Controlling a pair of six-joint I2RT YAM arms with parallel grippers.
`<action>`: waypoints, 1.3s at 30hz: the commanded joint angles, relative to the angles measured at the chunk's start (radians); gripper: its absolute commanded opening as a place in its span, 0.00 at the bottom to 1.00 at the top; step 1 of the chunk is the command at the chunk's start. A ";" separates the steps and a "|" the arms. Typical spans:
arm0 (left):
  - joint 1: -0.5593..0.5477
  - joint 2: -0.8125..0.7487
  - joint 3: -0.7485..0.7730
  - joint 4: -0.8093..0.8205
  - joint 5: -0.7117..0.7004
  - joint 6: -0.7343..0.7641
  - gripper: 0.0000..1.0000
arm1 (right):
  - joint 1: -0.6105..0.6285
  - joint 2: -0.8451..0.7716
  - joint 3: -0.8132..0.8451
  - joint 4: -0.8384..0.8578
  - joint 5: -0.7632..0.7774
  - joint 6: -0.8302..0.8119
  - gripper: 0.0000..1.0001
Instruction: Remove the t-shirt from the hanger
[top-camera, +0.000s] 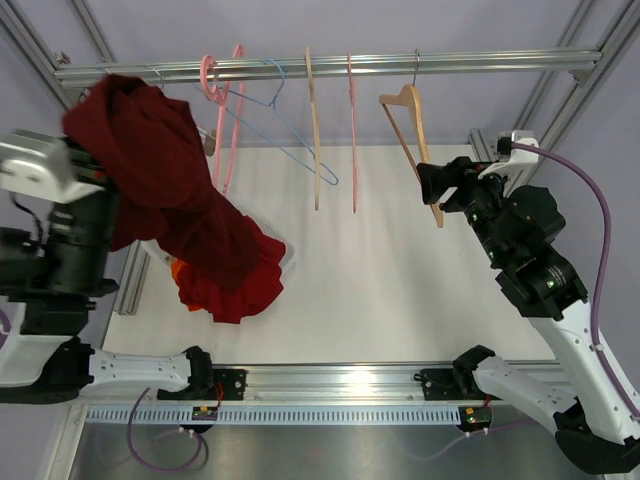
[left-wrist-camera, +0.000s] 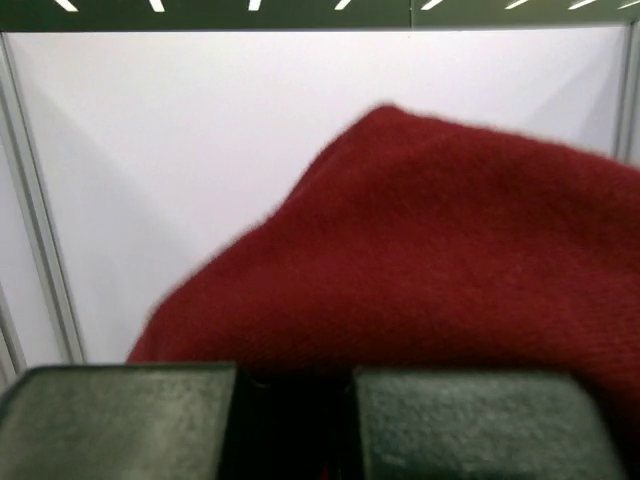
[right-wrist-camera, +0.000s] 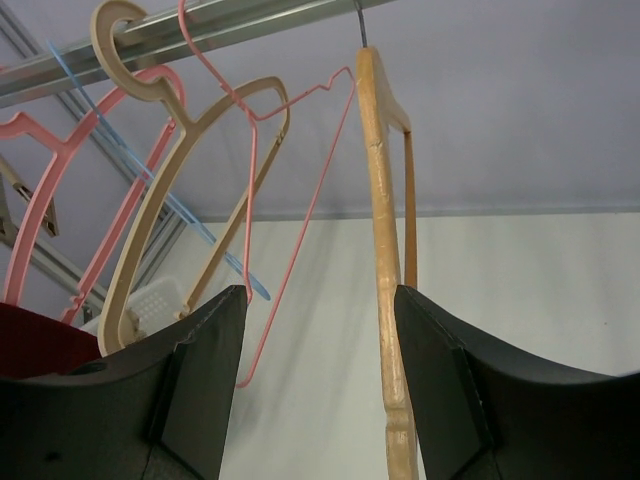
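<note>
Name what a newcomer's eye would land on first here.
The dark red t-shirt dominates the left side, bunched high by the metal rail and hanging down over the white basket, pinched in the shut left gripper. Next come the bare hangers along that rail, with the open right gripper either side of the wooden hanger.

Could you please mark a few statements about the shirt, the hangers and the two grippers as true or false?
1. The left gripper has its jaws shut on the dark red t-shirt. True.
2. The right gripper has its jaws clamped on the wooden hanger. False: they stand open.
3. The wooden hanger hangs from the rail. True.
4. The dark red t-shirt hangs on the wooden hanger. False: that hanger is bare, and the shirt is over at the left.
</note>
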 joint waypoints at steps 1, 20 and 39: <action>0.020 -0.092 -0.250 0.217 -0.059 0.093 0.00 | -0.004 -0.017 -0.021 0.012 -0.062 0.029 0.68; 0.369 -0.427 -1.094 -0.615 -0.362 -1.338 0.00 | -0.004 -0.155 -0.160 0.008 -0.185 0.109 0.67; 1.284 0.024 -1.053 -0.336 0.588 -1.471 0.00 | -0.004 -0.258 -0.256 -0.002 -0.276 0.158 0.67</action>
